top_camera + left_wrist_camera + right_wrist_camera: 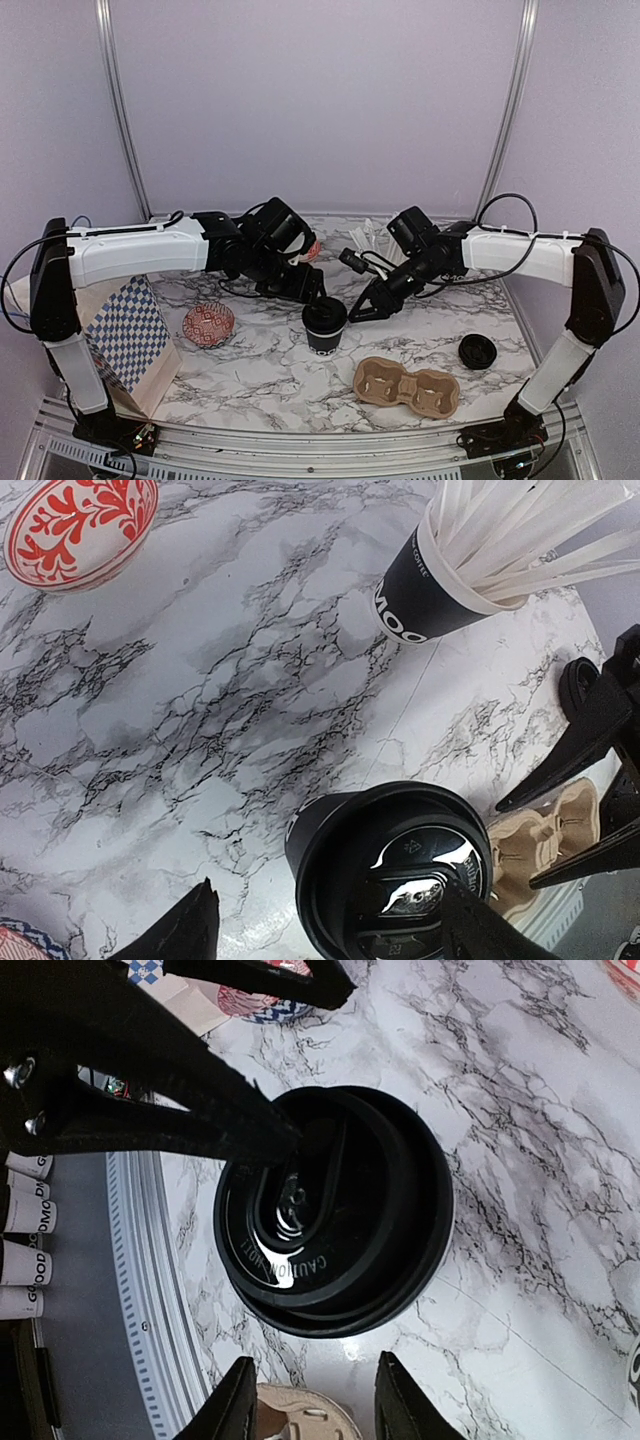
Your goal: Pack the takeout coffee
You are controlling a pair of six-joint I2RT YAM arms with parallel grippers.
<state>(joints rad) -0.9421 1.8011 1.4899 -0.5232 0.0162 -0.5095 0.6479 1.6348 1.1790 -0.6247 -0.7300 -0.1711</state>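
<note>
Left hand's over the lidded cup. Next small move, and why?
Probably close the left hand on the lidded cup: one finger is over the lid, the other clear of the wall, so nothing is gripped yet. The right hand hangs open beside it, and the carrier tray sits empty.

"CAUTION HOT" stands in raised letters on the black lid (380,1220), close to its rim. The black cup of white sticks (420,590) carries large white letters "MOO" on its side, and a smaller line nearer the rim ends in "COFFEE". A white stack (20,1300) at the right wrist view's left border shows black "GOOD".
</note>
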